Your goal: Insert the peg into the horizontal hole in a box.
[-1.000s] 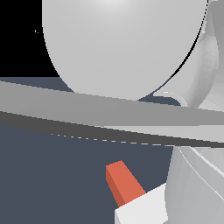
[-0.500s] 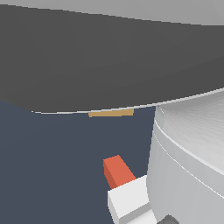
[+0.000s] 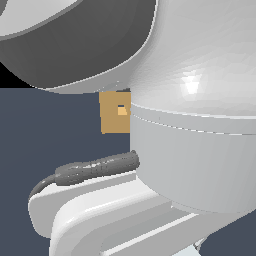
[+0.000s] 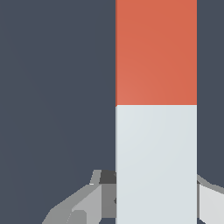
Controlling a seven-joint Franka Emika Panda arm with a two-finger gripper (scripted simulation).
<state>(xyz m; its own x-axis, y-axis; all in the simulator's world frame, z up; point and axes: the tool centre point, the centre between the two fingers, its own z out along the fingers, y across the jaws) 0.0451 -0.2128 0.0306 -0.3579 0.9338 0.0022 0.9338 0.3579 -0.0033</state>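
Peg (image 4: 156, 109) seen big, right of middle in wrist view, white half gripped by hand (image 4: 153, 197). Box (image 3: 114, 119) with hole (image 3: 122, 111) seen upper middle of exterior view, half hidden by arm. Peg should be kept level, red end lined up with hole, pushed slowly.

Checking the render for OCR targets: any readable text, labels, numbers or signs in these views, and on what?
None readable in either view.
The peg is plain red-orange and white.
The box and its hole carry no marking.
The arm housing shows no lettering.
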